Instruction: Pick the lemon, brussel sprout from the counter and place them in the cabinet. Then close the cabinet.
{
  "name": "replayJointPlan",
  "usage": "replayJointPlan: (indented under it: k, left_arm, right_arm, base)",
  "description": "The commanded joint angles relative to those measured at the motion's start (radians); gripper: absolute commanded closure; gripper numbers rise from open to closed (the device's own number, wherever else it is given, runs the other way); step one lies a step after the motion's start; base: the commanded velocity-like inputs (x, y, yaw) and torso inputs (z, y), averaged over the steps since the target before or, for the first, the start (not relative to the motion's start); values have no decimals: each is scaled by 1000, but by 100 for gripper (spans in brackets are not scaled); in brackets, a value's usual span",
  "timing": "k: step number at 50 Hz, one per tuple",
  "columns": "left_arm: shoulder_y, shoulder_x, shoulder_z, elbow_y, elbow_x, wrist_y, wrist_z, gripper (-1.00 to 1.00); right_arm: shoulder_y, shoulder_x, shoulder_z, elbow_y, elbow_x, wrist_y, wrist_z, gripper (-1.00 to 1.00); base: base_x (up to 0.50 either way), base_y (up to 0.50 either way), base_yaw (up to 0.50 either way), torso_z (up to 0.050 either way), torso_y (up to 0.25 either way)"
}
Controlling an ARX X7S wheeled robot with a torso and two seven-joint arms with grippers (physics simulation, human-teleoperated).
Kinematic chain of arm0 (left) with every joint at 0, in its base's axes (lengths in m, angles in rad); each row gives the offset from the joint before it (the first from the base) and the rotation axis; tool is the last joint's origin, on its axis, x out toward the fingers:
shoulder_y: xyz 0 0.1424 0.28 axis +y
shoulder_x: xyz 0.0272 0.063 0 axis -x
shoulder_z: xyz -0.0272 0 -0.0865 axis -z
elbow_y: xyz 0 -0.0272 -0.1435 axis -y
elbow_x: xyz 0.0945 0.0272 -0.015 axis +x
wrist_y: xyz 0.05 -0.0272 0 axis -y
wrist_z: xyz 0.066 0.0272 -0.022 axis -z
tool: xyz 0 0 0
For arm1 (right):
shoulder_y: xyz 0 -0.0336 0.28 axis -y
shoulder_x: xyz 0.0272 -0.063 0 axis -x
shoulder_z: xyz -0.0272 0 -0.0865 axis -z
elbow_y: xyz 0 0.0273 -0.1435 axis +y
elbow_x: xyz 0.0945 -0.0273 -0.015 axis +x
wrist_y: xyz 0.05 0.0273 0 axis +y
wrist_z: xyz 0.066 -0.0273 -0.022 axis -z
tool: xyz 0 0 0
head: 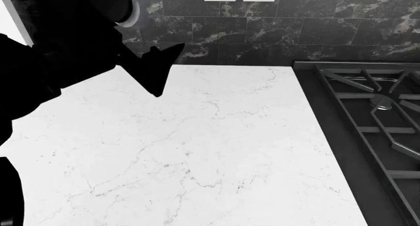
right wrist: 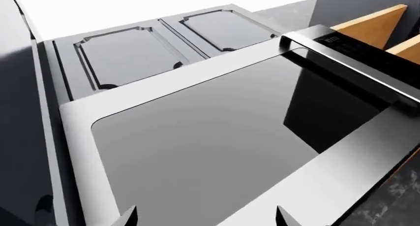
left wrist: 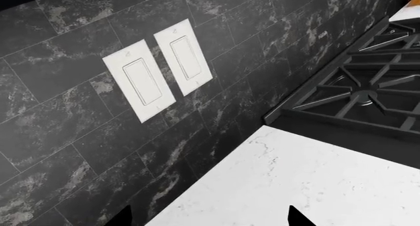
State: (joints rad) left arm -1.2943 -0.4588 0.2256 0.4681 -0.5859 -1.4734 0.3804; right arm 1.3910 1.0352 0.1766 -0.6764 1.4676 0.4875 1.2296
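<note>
The lemon and the brussel sprout are out of view in every frame. The white marble counter [head: 217, 152] lies bare in the head view. My left gripper [head: 170, 71] hangs as a black silhouette over the counter's back left, near the dark wall. In the left wrist view the left gripper [left wrist: 211, 217] is open, with nothing between its two tips. My right gripper [right wrist: 204, 217] is also open and empty. It faces a glossy dark glass door [right wrist: 210, 147] beside two shut grey panelled cabinet doors [right wrist: 125, 53].
A black gas stove [head: 374, 117] with grates borders the counter's right edge. Two white wall switches [left wrist: 157, 73] sit on the dark marble backsplash [head: 295, 29]. Wooden panels [right wrist: 371, 26] show past the glass door's steel frame.
</note>
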Motion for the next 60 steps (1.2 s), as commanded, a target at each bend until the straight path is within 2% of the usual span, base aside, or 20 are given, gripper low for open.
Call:
replayJointPlan:
  k: [1, 12, 39, 56, 60]
  left_arm:
    - [-3, -2, 0, 2, -13, -3, -9, -100]
    - [0, -2, -6, 9, -32, -11, -19, -100]
    - [20, -14, -12, 14, -66, 2, -42, -100]
    - [16, -19, -21, 17, -92, -6, -57, -100]
    - [29, -26, -26, 19, -95, 5, -59, -100]
  right_arm:
    - [224, -54, -173, 72, -21, 37, -3, -100]
    - [352, -170, -304, 125, -72, 76, -49, -100]
    - [566, -346, -574, 293, -141, 269, -90, -100]
    - [650, -441, -745, 369, -250, 348, -239, -100]
    - [681, -490, -878, 418, -353, 387, -334, -100]
  base:
    - [0, 0, 0, 0, 0]
    - [0, 0, 0, 1, 0]
    - [0, 0, 0, 2, 0]
    - [0, 0, 0, 1, -4]
    - [0, 0, 0, 0, -5]
